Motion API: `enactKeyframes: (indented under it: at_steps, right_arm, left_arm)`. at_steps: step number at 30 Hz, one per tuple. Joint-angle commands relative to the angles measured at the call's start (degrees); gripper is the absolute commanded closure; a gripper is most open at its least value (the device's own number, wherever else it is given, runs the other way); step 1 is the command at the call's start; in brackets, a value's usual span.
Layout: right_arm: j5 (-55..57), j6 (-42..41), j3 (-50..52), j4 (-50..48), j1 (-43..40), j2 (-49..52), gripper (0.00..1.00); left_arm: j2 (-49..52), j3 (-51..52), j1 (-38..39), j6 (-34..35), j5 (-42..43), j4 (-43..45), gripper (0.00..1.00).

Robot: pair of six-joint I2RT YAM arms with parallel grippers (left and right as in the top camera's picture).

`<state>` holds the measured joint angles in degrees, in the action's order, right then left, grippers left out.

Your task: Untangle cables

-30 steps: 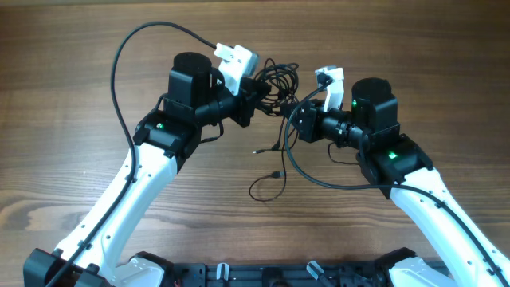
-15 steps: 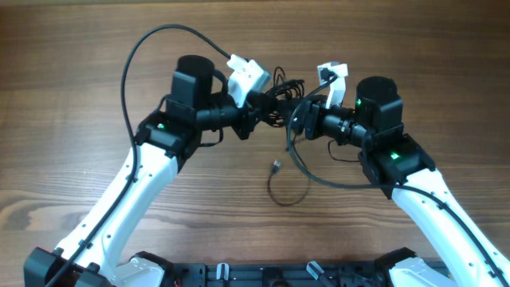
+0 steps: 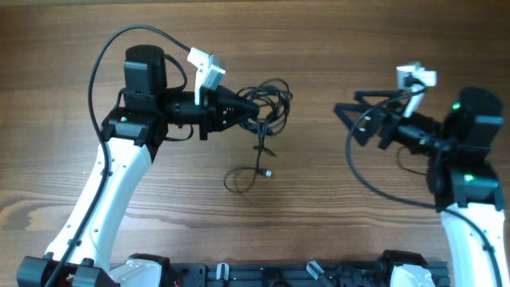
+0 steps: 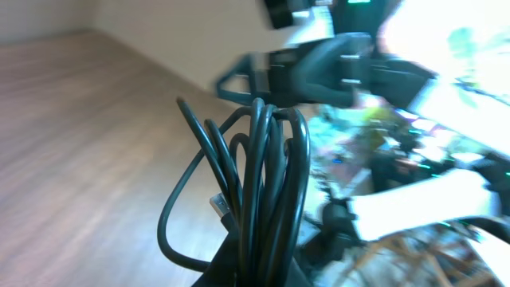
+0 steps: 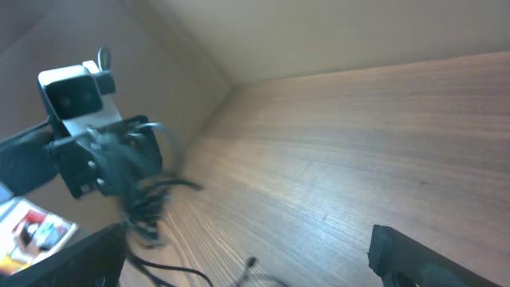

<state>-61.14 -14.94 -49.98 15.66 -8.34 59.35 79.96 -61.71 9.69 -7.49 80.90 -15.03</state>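
Observation:
The cables (image 3: 269,102) are a clump of thin black cords held above the table by my left gripper (image 3: 245,108), which is shut on them. One strand hangs down to a plug end (image 3: 269,173) and a loose loop (image 3: 237,180) hanging above the wood. In the left wrist view the bundled cables (image 4: 267,175) rise straight out of the closed jaws. My right gripper (image 3: 348,119) stands wide open and apart from the clump, at the right. Its wrist view shows the blurred cables (image 5: 137,199) at the far left and nothing between its fingers (image 5: 410,255).
A brown wooden table (image 3: 335,207) lies under both arms. A thick black arm wire (image 3: 374,179) loops below the right arm and another (image 3: 103,56) arcs over the left arm. A black rail (image 3: 263,275) runs along the front edge.
My right gripper has opened, let go of the cables and swung away to the right. The left arm has pulled back left with the clump; the loose strand now dangles below it.

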Motion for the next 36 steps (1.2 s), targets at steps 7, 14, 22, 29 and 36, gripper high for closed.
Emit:
enactKeyframes:
  at_steps: [7,14,22,29,36]
  right_arm:
    - [-22.6,16.8,-0.1,-1.9,6.1,14.7,0.0]
    - [-24.2,15.9,-0.1,-7.3,9.1,15.8,0.0]
    - [-16.9,5.6,-0.1,-18.0,9.3,15.8,0.0]
    - [-16.9,-6.5,-0.1,-35.6,10.3,15.8,0.0]
    - [-12.7,-6.1,-0.1,-34.3,14.5,17.7,0.0]
  left_arm:
    - [-1.1,-0.1,3.3,-1.0,9.4,0.0,0.96]
    - [-1.1,-0.1,3.3,0.6,9.4,-0.3,0.96]
    - [-1.1,-0.1,3.7,0.7,9.4,-0.5,0.96]
    - [-1.1,-0.1,3.7,0.7,9.4,-0.5,0.96]
    - [-1.1,-0.1,3.7,0.7,9.4,-0.5,0.96]
